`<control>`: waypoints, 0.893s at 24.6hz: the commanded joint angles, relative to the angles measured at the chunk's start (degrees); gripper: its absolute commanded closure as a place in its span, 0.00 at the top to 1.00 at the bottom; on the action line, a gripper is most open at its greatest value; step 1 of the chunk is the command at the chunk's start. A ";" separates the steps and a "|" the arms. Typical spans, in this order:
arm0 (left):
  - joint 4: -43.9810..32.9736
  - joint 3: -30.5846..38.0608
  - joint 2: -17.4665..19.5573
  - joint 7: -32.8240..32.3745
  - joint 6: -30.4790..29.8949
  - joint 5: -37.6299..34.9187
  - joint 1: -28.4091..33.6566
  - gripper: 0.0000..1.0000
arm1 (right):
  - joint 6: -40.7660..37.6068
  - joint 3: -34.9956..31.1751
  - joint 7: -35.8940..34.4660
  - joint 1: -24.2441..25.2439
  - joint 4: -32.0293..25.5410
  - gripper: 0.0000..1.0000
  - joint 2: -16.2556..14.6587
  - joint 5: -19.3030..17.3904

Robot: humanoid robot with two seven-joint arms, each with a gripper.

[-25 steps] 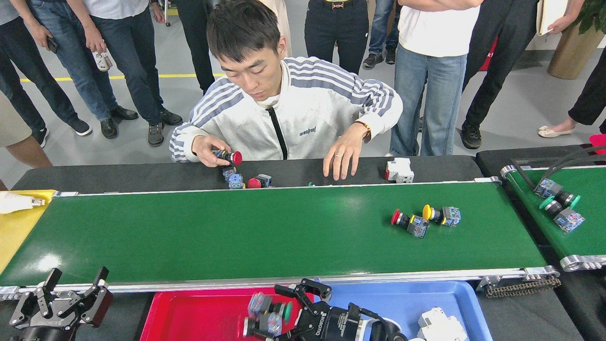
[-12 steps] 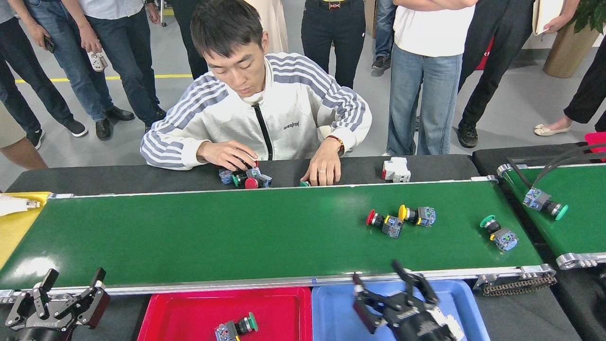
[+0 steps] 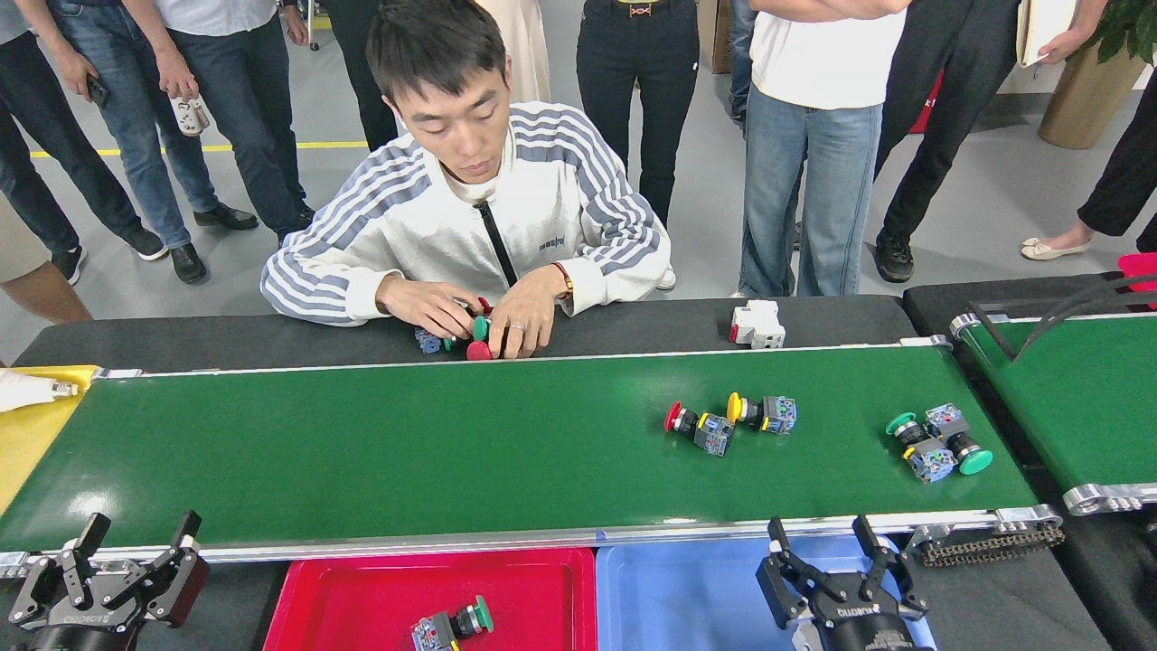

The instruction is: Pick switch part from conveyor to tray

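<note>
The conveyor (image 3: pixel 452 452) is a long dark-green belt with silver rails. A red-capped switch part (image 3: pixel 698 428) and a yellow-capped one (image 3: pixel 764 413) lie side by side right of its centre. Two green-capped switch parts (image 3: pixel 936 441) lie close together near its right end. Below the belt sit a red tray (image 3: pixel 362 601), holding one green-capped switch part (image 3: pixel 450 623), and a blue tray (image 3: pixel 687 597). My right gripper (image 3: pixel 821 533) stands open and empty over the blue tray's right side, just below the belt's front rail. My left gripper (image 3: pixel 136 533) is open and empty at the bottom left.
A person in a striped jacket handles several switch parts (image 3: pixel 461 333) on the black table behind the belt. A white block (image 3: pixel 757 324) rests there too. A second green belt (image 3: pixel 1085 398) angles in at the right. A yellow surface (image 3: pixel 27 434) lies at the left. People stand behind.
My right gripper let go of a green-capped part into the red tray, then swung right over the blue tray. Parts rode left along the belt; two green-capped ones came on at its right end.
</note>
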 commanded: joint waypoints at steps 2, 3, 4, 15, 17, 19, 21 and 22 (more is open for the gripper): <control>-0.46 0.16 0.57 0.54 0.41 0.02 -0.72 1.00 | -0.14 3.71 2.58 -6.58 4.86 1.00 -1.26 0.02; -0.46 0.16 0.66 0.54 0.41 0.02 -0.81 1.00 | -0.23 4.58 3.45 -8.68 6.61 1.00 -1.26 0.02; -0.46 0.16 0.66 0.54 0.41 0.02 -0.90 1.00 | -0.49 5.55 4.24 -10.44 8.46 1.00 -1.35 -0.16; 0.77 -1.42 0.57 0.54 0.59 -0.15 -2.66 1.00 | 0.04 10.04 5.56 -24.94 28.33 0.85 5.33 -0.34; 0.86 -2.83 0.57 0.54 0.85 -0.15 -3.27 1.00 | -0.05 12.41 5.65 -25.91 29.38 0.35 4.63 -0.16; 0.77 -3.35 0.48 0.54 0.85 -0.15 -3.36 1.00 | 0.04 13.73 5.74 -26.44 30.26 0.21 4.19 -0.25; 0.77 -3.44 0.39 0.54 0.85 -0.15 -3.36 1.00 | -0.14 13.90 5.74 -26.61 30.35 0.11 4.19 -0.60; 0.77 -3.44 0.30 0.54 0.85 -0.15 -3.36 1.00 | -0.14 13.90 5.65 -26.53 30.17 0.08 4.19 -0.60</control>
